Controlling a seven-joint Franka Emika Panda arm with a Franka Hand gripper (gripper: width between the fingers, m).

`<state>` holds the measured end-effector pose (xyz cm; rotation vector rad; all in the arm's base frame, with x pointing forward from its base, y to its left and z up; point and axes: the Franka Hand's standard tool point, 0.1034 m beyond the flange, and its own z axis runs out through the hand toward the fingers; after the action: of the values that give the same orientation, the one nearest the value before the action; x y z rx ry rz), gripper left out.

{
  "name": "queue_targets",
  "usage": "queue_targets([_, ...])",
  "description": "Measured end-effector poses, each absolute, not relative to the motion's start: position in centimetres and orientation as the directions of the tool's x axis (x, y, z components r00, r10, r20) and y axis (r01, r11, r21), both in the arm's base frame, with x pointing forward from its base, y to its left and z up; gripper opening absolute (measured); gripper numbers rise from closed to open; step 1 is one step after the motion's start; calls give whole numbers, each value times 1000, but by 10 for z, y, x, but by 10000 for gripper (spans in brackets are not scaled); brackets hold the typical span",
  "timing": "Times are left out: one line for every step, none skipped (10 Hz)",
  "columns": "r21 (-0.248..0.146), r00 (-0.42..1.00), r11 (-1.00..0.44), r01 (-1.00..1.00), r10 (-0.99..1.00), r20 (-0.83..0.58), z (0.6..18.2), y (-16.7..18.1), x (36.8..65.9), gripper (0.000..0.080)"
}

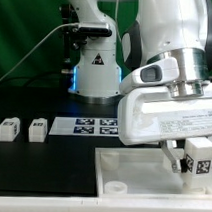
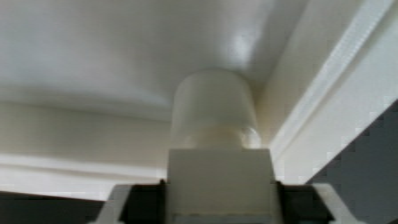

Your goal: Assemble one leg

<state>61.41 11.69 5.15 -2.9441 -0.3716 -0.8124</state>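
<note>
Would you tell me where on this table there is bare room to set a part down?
The widest bare patch of black table lies on the camera side of the two loose legs, up to the white top. A narrower strip lies behind them, toward the robot base. Crowded: the marker board and the top's corner, where the gripper holds a leg.

Bright, even lighting with mild glare on whites; wrist view soft and out of focus.

A leg (image 1: 200,159), white and marker-tagged, hung upright at the exterior view's right; a second leg (image 1: 7,129) and third leg (image 1: 36,129) lay side by side at its left.
</note>
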Motion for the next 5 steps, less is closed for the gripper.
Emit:
queue_targets([4, 816, -969, 246, 209, 539, 51, 117, 616, 291])
queue_targets([6, 811, -969, 246, 209, 547, 51, 117, 616, 291])
queue_targets([6, 811, -969, 247, 210, 546, 51, 117, 616, 361])
queue_targets([7, 811, -969, 248, 211, 546, 51, 117, 616, 361])
queue_targets([8, 811, -968, 249, 213, 546, 51, 117, 616, 499])
